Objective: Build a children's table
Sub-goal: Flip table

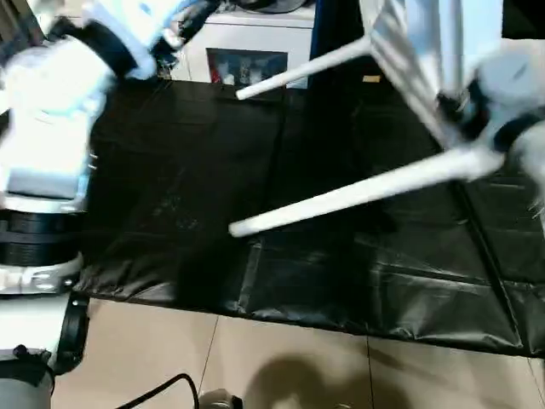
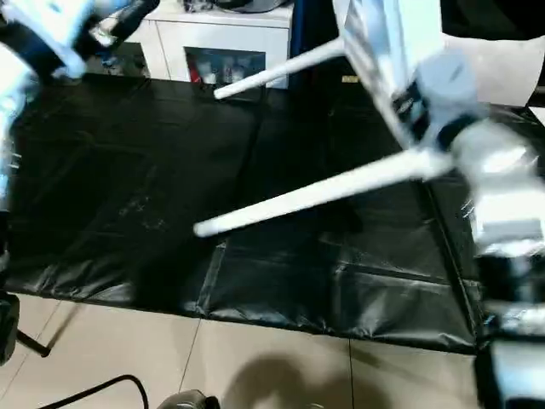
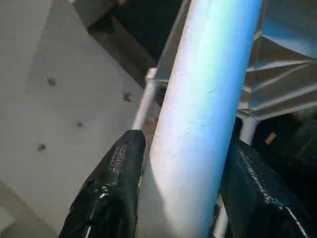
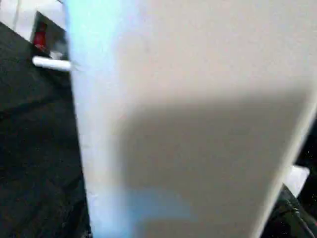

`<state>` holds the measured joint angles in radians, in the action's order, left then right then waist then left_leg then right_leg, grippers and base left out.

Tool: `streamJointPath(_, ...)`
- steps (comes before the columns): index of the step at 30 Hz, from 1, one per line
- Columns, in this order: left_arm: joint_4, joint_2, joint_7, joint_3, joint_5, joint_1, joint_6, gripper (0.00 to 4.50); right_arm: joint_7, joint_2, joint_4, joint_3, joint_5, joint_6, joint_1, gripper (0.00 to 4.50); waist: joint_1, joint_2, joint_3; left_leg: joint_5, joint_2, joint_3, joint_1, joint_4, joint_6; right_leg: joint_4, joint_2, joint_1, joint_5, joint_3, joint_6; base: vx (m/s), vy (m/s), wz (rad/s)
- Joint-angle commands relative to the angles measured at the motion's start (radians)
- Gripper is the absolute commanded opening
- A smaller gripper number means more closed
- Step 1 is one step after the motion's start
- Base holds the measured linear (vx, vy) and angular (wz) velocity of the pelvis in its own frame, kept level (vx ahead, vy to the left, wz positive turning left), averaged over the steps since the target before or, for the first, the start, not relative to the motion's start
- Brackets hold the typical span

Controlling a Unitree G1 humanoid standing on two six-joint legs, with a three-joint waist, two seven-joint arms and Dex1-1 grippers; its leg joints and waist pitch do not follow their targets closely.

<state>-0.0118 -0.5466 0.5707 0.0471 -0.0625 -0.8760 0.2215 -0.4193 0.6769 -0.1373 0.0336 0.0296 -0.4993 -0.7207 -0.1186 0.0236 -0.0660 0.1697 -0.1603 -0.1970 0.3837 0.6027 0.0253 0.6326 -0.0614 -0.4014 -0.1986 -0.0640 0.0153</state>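
Left gripper [image 3: 184, 142] first, in its own wrist view: both black fingers [image 3: 119, 178] sit either side of one white leg [image 3: 198, 124], closed snug against it at roughly half spread. That leg runs up into the ribbed underside [image 3: 282, 84].

Right wrist view: mostly one big flat white panel [image 4: 198, 74] right up against the camera, plus one leg tip [image 4: 49, 63] poking out past its edge.

Head views: the children's table [image 2: 375, 43] is up in the air at the upper right, tipped on edge. The right gripper [image 2: 417, 106] is clamped on the top's lower edge, nearly closed. I count two legs sticking out leftward, an upper one [image 2: 272, 72] and a lower one [image 2: 315, 194], both clear of the black mat [image 2: 111, 187]. Loads of bare mat under them. Mat's near edge meets the tile floor [image 2: 272, 366], where one cable [image 2: 94, 388] lies. One white cabinet [image 2: 230, 38] sits along the far edge.
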Motion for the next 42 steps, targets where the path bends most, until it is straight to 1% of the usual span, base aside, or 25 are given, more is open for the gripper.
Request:
streamJointPath(1,-0.061,0.019,0.009,0.015,0.064,0.034,0.119,2.05,-0.171,0.015,0.020,-0.052,0.056,0.023,-0.014,2.67,0.001,-0.034,0.063,0.188,-0.063,0.033,-0.024,-0.057,-0.020,-0.093,-0.093,0.037,-0.342,0.056,0.149,0.000,0.000,0.00)
streamJointPath(3,-0.043,0.026,0.001,0.031,0.083,0.042,0.166,2.03,-0.205,0.015,0.005,-0.049,0.067,0.054,-0.025,2.74,-0.003,-0.033,0.063,0.200,-0.062,0.033,-0.021,-0.055,-0.026,-0.095,-0.095,0.038,-0.354,0.055,0.143,0.000,0.000,0.00)
streamJointPath(5,-0.029,0.032,-0.003,0.042,0.094,0.048,0.201,2.02,-0.219,0.001,-0.006,-0.032,0.082,0.101,-0.031,3.07,-0.002,-0.033,0.063,0.202,-0.064,0.035,-0.021,-0.058,-0.020,-0.096,-0.095,0.037,-0.364,0.054,0.139,0.000,0.000,0.00)
streamJointPath(9,-0.011,0.044,-0.001,0.052,0.111,0.053,0.239,2.02,-0.196,-0.032,-0.032,0.018,0.111,0.243,-0.058,3.26,0.000,-0.032,0.065,0.216,-0.063,0.036,-0.019,-0.057,-0.019,-0.097,-0.095,0.037,-0.376,0.051,0.132,0.000,0.000,0.00)
streamJointPath(10,-0.005,0.049,-0.005,0.053,0.114,0.055,0.254,2.02,-0.191,-0.035,-0.035,0.026,0.112,0.287,-0.067,3.50,0.003,-0.032,0.066,0.219,-0.062,0.035,-0.019,-0.056,-0.020,-0.099,-0.094,0.037,-0.384,0.050,0.130,0.000,0.000,0.00)
streamJointPath(13,0.009,0.064,-0.023,0.061,0.122,0.058,0.290,2.02,-0.205,-0.057,-0.032,0.056,0.140,0.370,-0.088,3.69,0.004,-0.030,0.065,0.223,-0.060,0.035,-0.019,-0.055,-0.024,-0.101,-0.092,0.036,-0.403,0.050,0.125,0.000,0.000,0.00)
streamJointPath(14,0.017,0.071,-0.031,0.065,0.124,0.061,0.306,2.02,-0.198,-0.079,-0.027,0.082,0.151,0.431,-0.102,3.88,0.003,-0.028,0.065,0.224,-0.060,0.036,-0.020,-0.055,-0.025,-0.101,-0.092,0.034,-0.404,0.050,0.126,0.000,0.000,0.00)
streamJointPath(16,0.025,0.077,-0.039,0.068,0.123,0.063,0.323,2.02,-0.192,-0.098,-0.015,0.102,0.163,0.487,-0.113,3.97,0.004,-0.027,0.066,0.221,-0.060,0.036,-0.018,-0.056,-0.028,-0.101,-0.089,0.035,-0.399,0.047,0.127,0.000,0.000,0.00)
streamJointPath(17,0.030,0.080,-0.043,0.070,0.120,0.065,0.332,2.02,-0.180,-0.112,-0.001,0.115,0.171,0.521,-0.120,4.03,0.002,-0.024,0.069,0.223,-0.062,0.035,-0.020,-0.055,-0.028,-0.100,-0.091,0.032,-0.392,0.049,0.129,0.000,0.000,0.00)
streamJointPath(19,0.037,0.085,-0.050,0.073,0.114,0.068,0.347,2.02,-0.170,-0.131,0.027,0.134,0.194,0.578,-0.132,4.18,0.002,-0.024,0.069,0.221,-0.062,0.035,-0.020,-0.056,-0.034,-0.098,-0.089,0.032,-0.370,0.049,0.135,0.000,0.000,0.00)
streamJointPath(20,0.038,0.085,-0.049,0.073,0.113,0.070,0.346,2.02,-0.166,-0.139,0.041,0.142,0.207,0.594,-0.136,4.39,-0.001,-0.023,0.070,0.213,-0.063,0.035,-0.020,-0.057,-0.036,-0.095,-0.088,0.032,-0.350,0.049,0.139,0.000,0.000,0.00)
streamJointPath(23,0.041,0.083,-0.048,0.072,0.109,0.076,0.342,2.01,-0.165,-0.166,0.086,0.163,0.259,0.616,-0.138,4.49,-0.008,-0.021,0.072,0.213,-0.065,0.036,-0.021,-0.059,-0.038,-0.092,-0.087,0.032,-0.320,0.050,0.141,0.000,0.000,0.00)
streamJointPath(25,0.036,0.078,-0.040,0.072,0.109,0.090,0.316,2.00,-0.175,-0.199,0.137,0.164,0.308,0.589,-0.117,4.50,-0.011,-0.018,0.070,0.224,-0.065,0.037,-0.021,-0.062,-0.036,-0.094,-0.086,0.032,-0.322,0.051,0.135,0.000,0.000,0.00)
streamJointPath(28,0.028,0.070,-0.010,0.077,0.121,0.122,0.250,1.97,-0.151,-0.269,0.202,0.144,0.360,0.529,-0.038,4.50,-0.014,-0.014,0.068,0.249,-0.065,0.039,-0.022,-0.067,-0.028,-0.101,-0.088,0.028,-0.355,0.053,0.118,0.000,0.000,0.00)
streamJointPath(29,0.025,0.063,-0.009,0.081,0.114,0.140,0.230,1.97,-0.129,-0.303,0.228,0.112,0.355,0.516,0.025,4.50,-0.014,-0.011,0.066,0.263,-0.066,0.042,-0.022,-0.072,-0.016,-0.103,-0.088,0.027,-0.374,0.053,0.106,0.000,0.000,0.00)
streamJointPath(30,0.020,0.061,-0.013,0.086,0.116,0.150,0.217,1.97,-0.102,-0.342,0.236,0.103,0.369,0.512,0.077,4.50,-0.012,-0.012,0.067,0.278,-0.067,0.043,-0.023,-0.075,-0.004,-0.104,-0.087,0.026,-0.379,0.053,0.098,0.000,0.000,0.00)
streamJointPath(31,0.020,0.061,-0.013,0.086,0.116,0.150,0.217,1.94,-0.102,-0.342,0.236,0.103,0.369,0.512,0.077,4.50,-0.010,-0.013,0.068,0.304,-0.067,0.044,-0.026,-0.077,0.007,-0.106,-0.088,0.023,-0.395,0.052,0.096,0.000,0.000,0.00)
streamJointPath(33,0.009,0.061,-0.009,0.099,0.130,0.163,0.189,1.90,-0.055,-0.409,0.236,0.104,0.406,0.503,0.159,4.50,-0.012,-0.015,0.073,0.305,-0.067,0.044,-0.029,-0.077,0.014,-0.105,-0.089,0.024,-0.386,0.053,0.098,0.000,0.000,0.00)
streamJointPath(34,0.002,0.067,-0.017,0.123,0.145,0.175,0.174,1.90,-0.042,-0.458,0.216,0.109,0.426,0.506,0.254,4.50,-0.011,-0.013,0.065,0.330,-0.066,0.044,-0.029,-0.080,0.016,-0.111,-0.090,0.017,-0.411,0.055,0.093,0.000,0.000,0.00)
streamJointPath(35,0.002,0.067,-0.017,0.123,0.145,0.175,0.174,1.87,-0.042,-0.458,0.216,0.109,0.426,0.506,0.254,4.50,-0.012,-0.010,0.065,0.345,-0.068,0.045,-0.032,-0.081,0.019,-0.114,-0.093,0.015,-0.424,0.056,0.089,0.000,0.000,0.00)
streamJointPath(37,-0.008,0.061,-0.015,0.137,0.149,0.190,0.151,1.86,-0.058,-0.488,0.214,0.103,0.417,0.515,0.392,4.50,-0.012,-0.016,0.067,0.351,-0.069,0.046,-0.032,-0.083,0.024,-0.115,-0.092,0.018,-0.420,0.056,0.082,0.000,0.000,0.00)
streamJointPath(38,-0.010,0.060,-0.014,0.139,0.150,0.193,0.146,1.86,-0.061,-0.491,0.220,0.103,0.417,0.513,0.416,4.50,-0.012,-0.015,0.064,0.352,-0.069,0.047,-0.030,-0.086,0.021,-0.115,-0.092,0.017,-0.411,0.057,0.083,0.000,0.000,0.00)
streamJointPath(39,-0.011,0.060,-0.014,0.140,0.150,0.194,0.145,1.86,-0.060,-0.492,0.222,0.103,0.418,0.512,0.420,4.50,-0.011,-0.016,0.065,0.353,-0.069,0.048,-0.027,-0.088,0.021,-0.112,-0.093,0.021,-0.408,0.055,0.085,0.000,0.000,0.00)
streamJointPath(41,-0.017,0.055,-0.005,0.143,0.157,0.206,0.120,1.85,-0.044,-0.507,0.235,0.111,0.421,0.503,0.484,4.50,-0.009,-0.018,0.064,0.339,-0.069,0.049,-0.020,-0.090,0.016,-0.112,-0.095,0.024,-0.406,0.056,0.080,0.000,0.000,0.00)
streamJointPath(42,-0.015,0.052,0.002,0.141,0.158,0.214,0.112,1.85,-0.030,-0.517,0.231,0.120,0.419,0.506,0.511,4.50,-0.008,-0.023,0.058,0.351,-0.068,0.048,-0.022,-0.091,0.014,-0.119,-0.096,0.018,-0.445,0.056,0.068,0.000,0.000,0.00)
